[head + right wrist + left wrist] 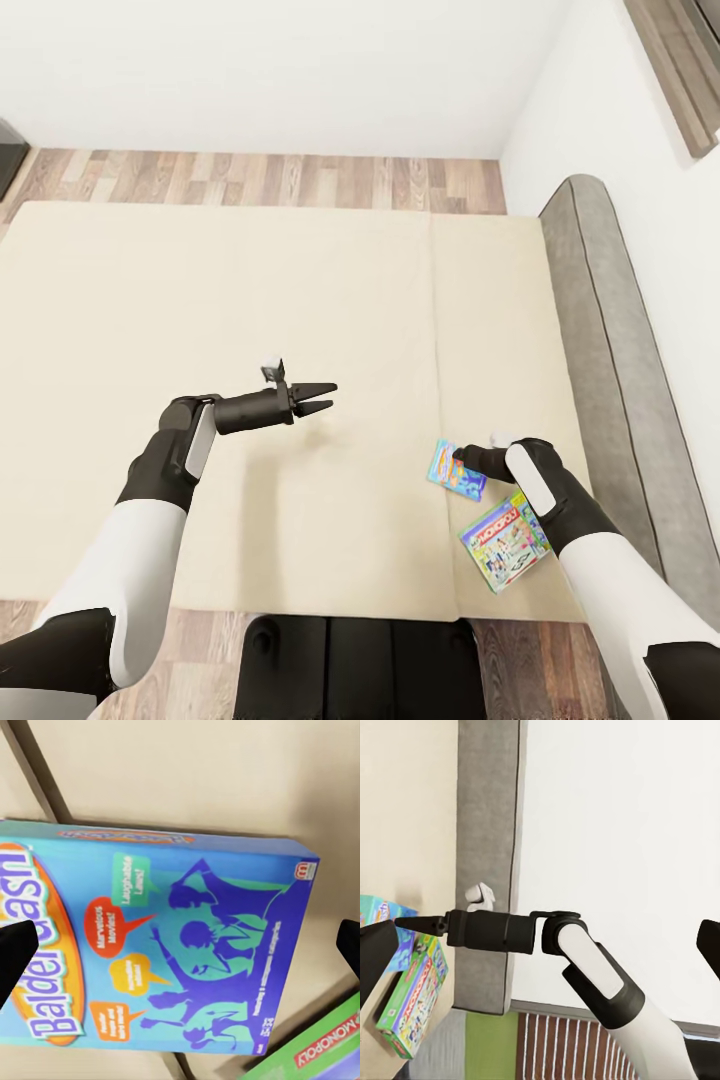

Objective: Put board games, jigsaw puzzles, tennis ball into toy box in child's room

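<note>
— Where are your two hands?

— Your left hand [322, 397] hangs released over the bare middle of the bed [200, 300], fingers spread. Your right hand [406, 923] is low over the blue game box [457, 470], fingertips at either side of it; whether they touch the box, you cannot tell.

— And the games?

— The blue game box lies flat on the bed near the grey headboard [610, 330]. The Monopoly box [505, 540] lies just beside it, closer to you.
</note>
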{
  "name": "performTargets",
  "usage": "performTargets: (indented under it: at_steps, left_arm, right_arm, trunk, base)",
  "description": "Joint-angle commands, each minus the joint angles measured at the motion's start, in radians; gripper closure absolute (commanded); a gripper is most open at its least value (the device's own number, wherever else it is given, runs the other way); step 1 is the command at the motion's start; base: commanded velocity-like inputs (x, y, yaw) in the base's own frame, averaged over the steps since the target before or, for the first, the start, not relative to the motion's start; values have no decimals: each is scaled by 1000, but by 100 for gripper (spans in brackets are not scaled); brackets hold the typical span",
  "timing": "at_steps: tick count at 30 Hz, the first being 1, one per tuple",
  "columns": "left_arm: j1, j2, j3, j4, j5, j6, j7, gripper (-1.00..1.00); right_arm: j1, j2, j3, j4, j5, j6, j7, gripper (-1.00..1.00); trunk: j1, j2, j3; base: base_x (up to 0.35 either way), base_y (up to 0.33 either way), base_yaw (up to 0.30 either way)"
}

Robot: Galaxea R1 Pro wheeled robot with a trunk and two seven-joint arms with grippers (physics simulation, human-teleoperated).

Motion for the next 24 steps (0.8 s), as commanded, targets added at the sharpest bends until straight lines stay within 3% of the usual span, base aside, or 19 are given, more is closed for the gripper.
performTargets:
  at_steps: [1,24]
  left_arm:
    - [0,-1,2,0,-2,7,-3,-100]
    - [0,-1,2,0,-2,7,-2,-100]
  right_arm:
    - [0,-1,5,-1,-10,2,-9,-100]
    - [-2,-1,3,-2,-11,7,43,-100]
  trunk:
    - [0,-2,-3]
    - [0,-2,-36]
  base:
    - [0,0,0]
    - [0,0,0]
